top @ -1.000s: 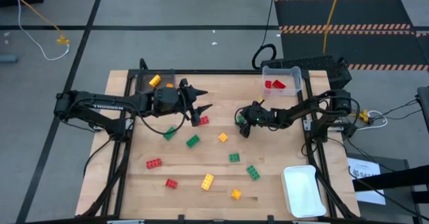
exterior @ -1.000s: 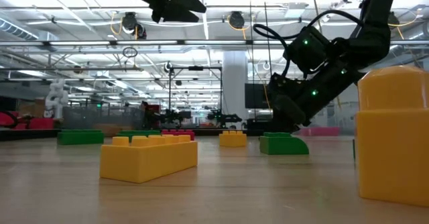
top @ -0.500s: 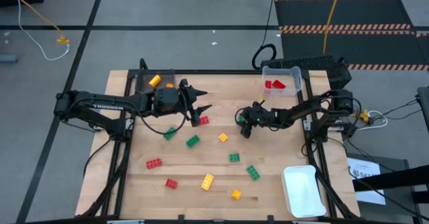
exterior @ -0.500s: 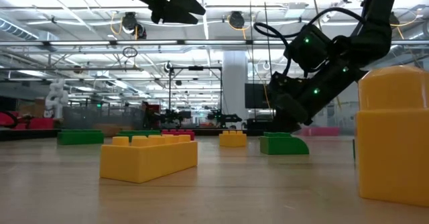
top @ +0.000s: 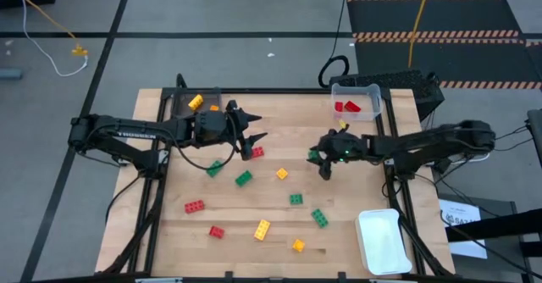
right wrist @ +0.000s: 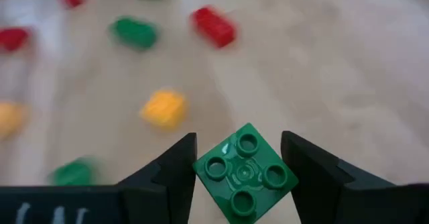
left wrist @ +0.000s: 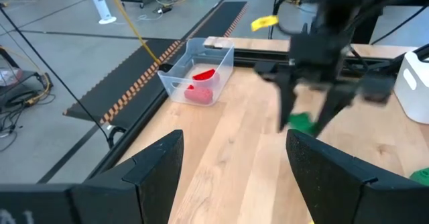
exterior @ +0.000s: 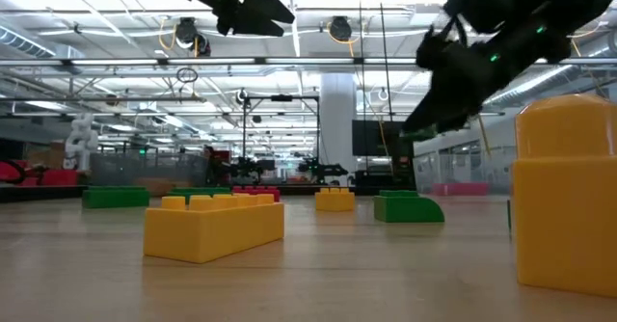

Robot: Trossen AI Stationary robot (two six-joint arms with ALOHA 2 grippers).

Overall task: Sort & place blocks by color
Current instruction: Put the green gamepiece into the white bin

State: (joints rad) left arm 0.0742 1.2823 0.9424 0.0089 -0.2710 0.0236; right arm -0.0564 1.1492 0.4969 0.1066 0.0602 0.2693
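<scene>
Grey concrete floor surrounds a pale wooden surface on which small blocks in red, green and yellow are scattered. Compared with a second ago, the right hand has been raised off the surface and drawn slightly toward its own side, and its jaws have been closed partway on a green block, which is seen in the right wrist view clamped cornerwise between the two fingers with its four studs facing the camera. In the low view the right hand is now carried well above the bricks left on the surface, where before it was down among them. This is judged to mean that the pick has succeeded and that transport to a tray is the step now in hand. A clear bin holding red pieces lies just beyond the right hand, and a white tray lies nearer the front edge on the same side. The left hand is held with jaws apart and nothing between them, above the surface near a red block, unchanged from before.
</scene>
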